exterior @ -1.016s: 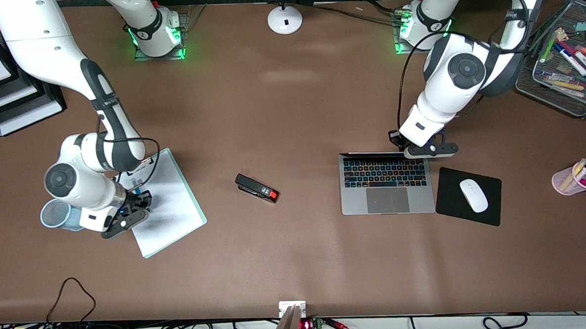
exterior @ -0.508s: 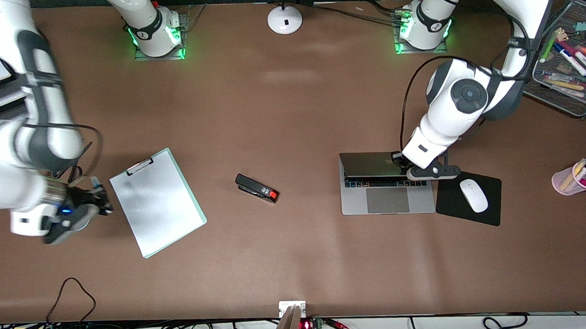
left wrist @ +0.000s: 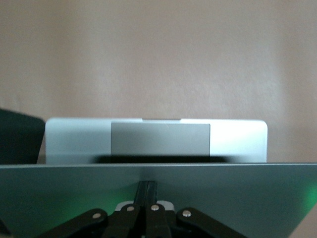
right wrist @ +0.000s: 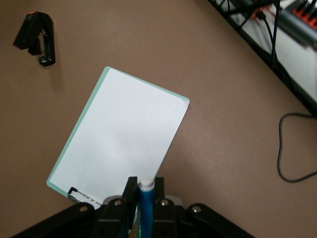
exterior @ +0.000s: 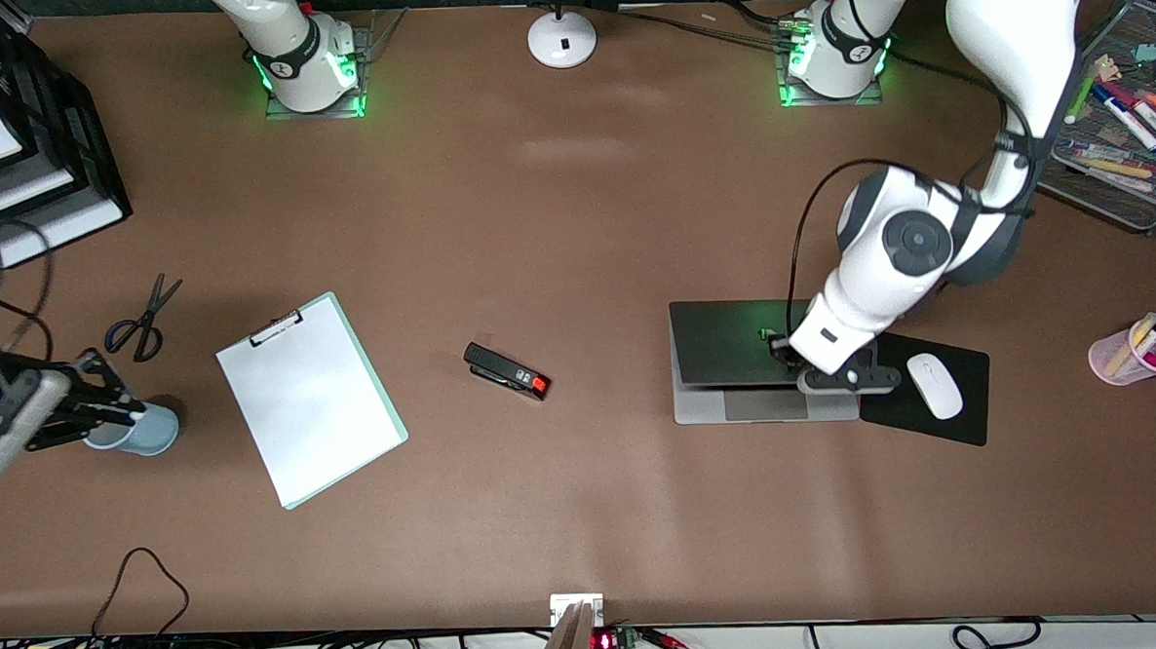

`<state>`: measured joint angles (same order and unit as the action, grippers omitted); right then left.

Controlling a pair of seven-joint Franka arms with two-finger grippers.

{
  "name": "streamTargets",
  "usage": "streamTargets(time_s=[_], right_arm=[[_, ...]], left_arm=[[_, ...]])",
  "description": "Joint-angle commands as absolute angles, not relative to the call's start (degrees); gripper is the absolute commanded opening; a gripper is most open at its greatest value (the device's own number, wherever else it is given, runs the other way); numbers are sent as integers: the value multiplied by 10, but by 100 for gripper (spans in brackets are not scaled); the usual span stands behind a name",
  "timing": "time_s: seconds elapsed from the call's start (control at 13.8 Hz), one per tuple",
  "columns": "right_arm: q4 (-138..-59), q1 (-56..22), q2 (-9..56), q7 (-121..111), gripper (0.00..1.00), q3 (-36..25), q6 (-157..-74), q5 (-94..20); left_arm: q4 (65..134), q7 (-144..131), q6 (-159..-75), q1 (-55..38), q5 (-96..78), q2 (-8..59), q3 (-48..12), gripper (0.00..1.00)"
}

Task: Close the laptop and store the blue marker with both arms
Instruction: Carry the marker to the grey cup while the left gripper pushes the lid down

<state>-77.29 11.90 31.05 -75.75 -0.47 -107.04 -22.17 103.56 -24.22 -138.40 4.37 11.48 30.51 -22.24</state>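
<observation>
At the counter's right-arm end, the right tool hovers over a pale blue cup, clenched on the blue marker. Toward the left arm's end, the left tool, clenched empty, presses the laptop lid half down; a pink cup holds markers.

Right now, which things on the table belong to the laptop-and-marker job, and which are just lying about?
In the job:
- laptop, lid half down under the shut left gripper
- blue marker, held in the right gripper over the blue cup

Lying about:
- clipboard
- stapler
- scissors
- mouse
- pink cup
</observation>
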Motion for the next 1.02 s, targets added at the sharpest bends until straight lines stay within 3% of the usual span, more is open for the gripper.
streamTargets(time_s=[0.0, 0.44, 0.94], right_arm=[[-748, 149, 336, -864, 0, 2, -1065, -260], [-733, 204, 395, -1033, 0, 2, -1078, -419], [-734, 240, 430, -1096, 2, 3, -1071, -475]], left_arm=[[961, -247, -1381, 35, 145, 376, -221, 0], [941, -252, -1460, 13, 160, 453, -209, 0], [940, -252, -1462, 7, 174, 461, -193, 0]])
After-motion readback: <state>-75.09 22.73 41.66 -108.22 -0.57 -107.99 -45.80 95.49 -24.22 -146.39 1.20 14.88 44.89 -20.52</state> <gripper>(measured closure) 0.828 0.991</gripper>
